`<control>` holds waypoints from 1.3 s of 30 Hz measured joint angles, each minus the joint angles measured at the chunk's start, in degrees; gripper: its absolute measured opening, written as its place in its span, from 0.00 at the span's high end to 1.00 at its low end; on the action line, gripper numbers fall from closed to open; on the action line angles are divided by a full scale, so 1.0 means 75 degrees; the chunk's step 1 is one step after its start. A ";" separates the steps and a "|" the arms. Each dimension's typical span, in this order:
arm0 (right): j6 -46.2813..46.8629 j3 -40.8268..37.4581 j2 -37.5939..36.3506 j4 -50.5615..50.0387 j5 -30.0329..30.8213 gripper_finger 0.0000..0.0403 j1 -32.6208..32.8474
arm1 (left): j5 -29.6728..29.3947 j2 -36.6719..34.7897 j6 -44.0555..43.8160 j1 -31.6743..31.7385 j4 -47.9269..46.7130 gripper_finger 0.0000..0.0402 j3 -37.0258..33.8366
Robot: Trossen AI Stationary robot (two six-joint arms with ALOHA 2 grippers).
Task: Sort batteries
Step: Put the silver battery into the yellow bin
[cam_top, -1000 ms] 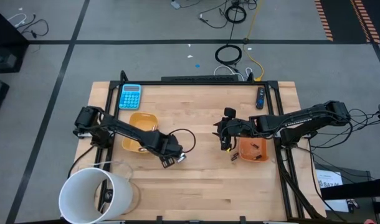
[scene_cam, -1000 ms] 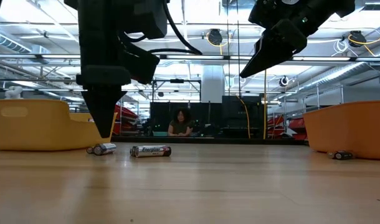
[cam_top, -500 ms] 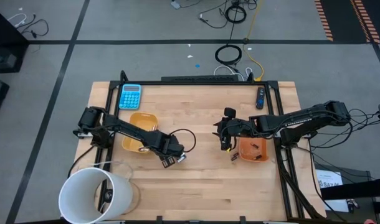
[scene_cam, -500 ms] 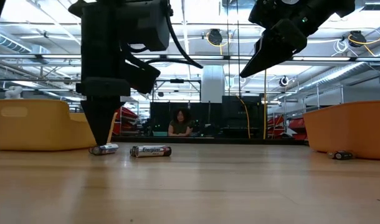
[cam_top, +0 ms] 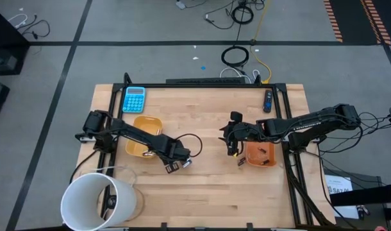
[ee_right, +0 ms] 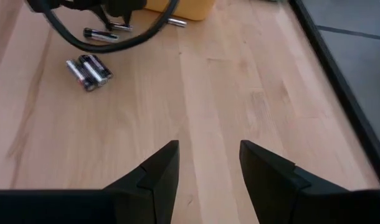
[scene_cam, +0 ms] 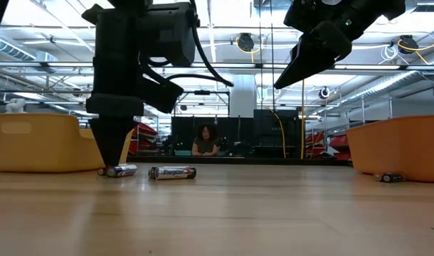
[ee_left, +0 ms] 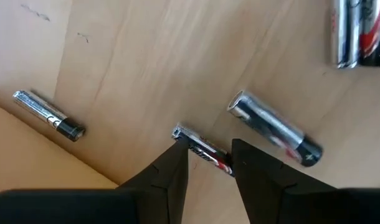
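We're over the counter (cam_top: 208, 186): two orange trays, left tray (cam_top: 146, 135) and right tray (cam_top: 259, 154), each seemingly holding some batteries already. Several loose batteries (ee_right: 89, 70) lie mid-counter, so we judge plenty left. Our left gripper (ee_left: 209, 163) is down, fingers spread astride a thin battery (ee_left: 202, 148), not pinching. Our right gripper (ee_right: 205, 168) hovers spread near its tray
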 joint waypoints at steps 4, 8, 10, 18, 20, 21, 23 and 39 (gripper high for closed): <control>0.0000 0.0001 0.0000 -0.0001 -0.0011 0.60 0.0044 | 0.0158 0.0167 0.0345 0.0000 0.0086 0.67 0.0002; 0.0000 0.0001 0.0000 0.0011 -0.0009 0.60 0.0044 | 0.0156 0.0173 0.0878 0.0000 0.0127 0.67 0.0002; 0.0000 0.0001 0.0000 0.0004 -0.0008 0.60 0.0044 | 0.0153 0.0176 0.0937 0.0000 0.0133 0.67 0.0001; 0.0000 0.0001 0.0000 0.0006 -0.0007 0.60 0.0044 | -0.0066 0.0188 0.1800 -0.0073 0.0168 0.68 -0.0005; 0.0000 0.0001 0.0000 0.0009 -0.0007 0.60 0.0044 | -0.0137 0.0188 0.2109 -0.0085 0.0244 0.72 -0.0010; 0.0000 0.0001 0.0000 0.0007 -0.0007 0.60 0.0044 | -0.0117 0.0188 0.2205 -0.0077 0.0290 0.76 -0.0012; 0.0016 0.0001 0.0000 0.0006 -0.0007 0.60 0.0044 | -0.0173 0.0188 0.2296 -0.0087 0.0353 0.86 -0.0017; 0.0082 0.0000 0.0000 -0.0020 -0.0004 0.60 0.0044 | -0.1037 -0.1072 0.1648 -0.0274 -0.1196 0.96 0.0930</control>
